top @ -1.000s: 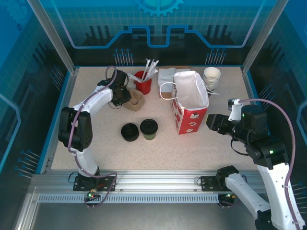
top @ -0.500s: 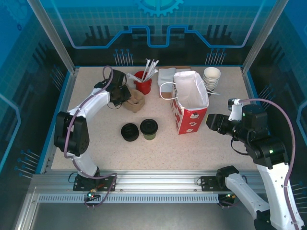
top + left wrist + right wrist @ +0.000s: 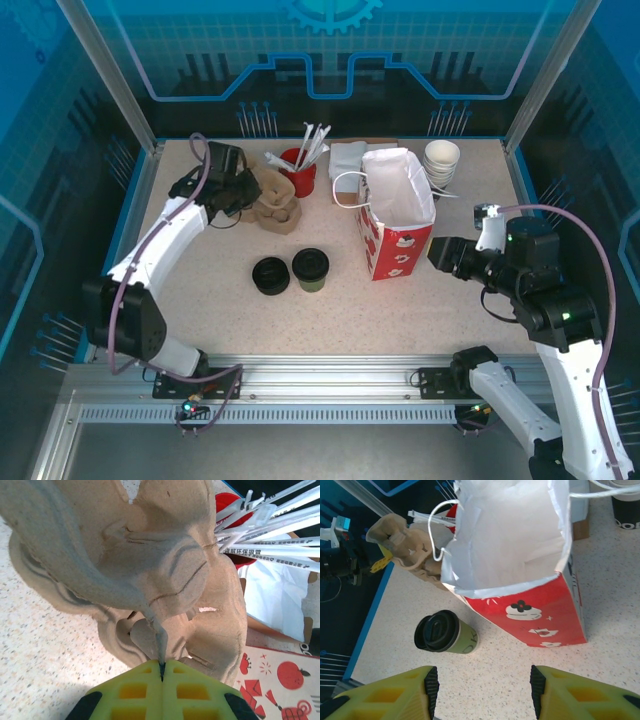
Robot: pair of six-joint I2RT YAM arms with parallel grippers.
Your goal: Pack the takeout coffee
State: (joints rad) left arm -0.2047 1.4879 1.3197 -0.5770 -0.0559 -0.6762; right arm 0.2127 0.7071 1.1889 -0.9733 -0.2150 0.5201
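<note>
The left gripper (image 3: 247,190) is clamping a cardboard cup carrier (image 3: 277,200) at upper left. The right gripper (image 3: 437,255) is hanging open, and the coffee cup (image 3: 311,269) is standing mid-frame, left of the red bag (image 3: 395,245).

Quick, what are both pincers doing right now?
Left pincer: shut on the pulp cup carrier.
Right pincer: open, holding nothing.

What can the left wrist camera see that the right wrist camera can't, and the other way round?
Left wrist: a close look at the left gripper, pinched shut on the rim of the cardboard cup carrier. Right wrist: the takeout coffee, upright with its black lid on, beyond the open right gripper. Both: the carrier and the red-and-white bag.
</note>
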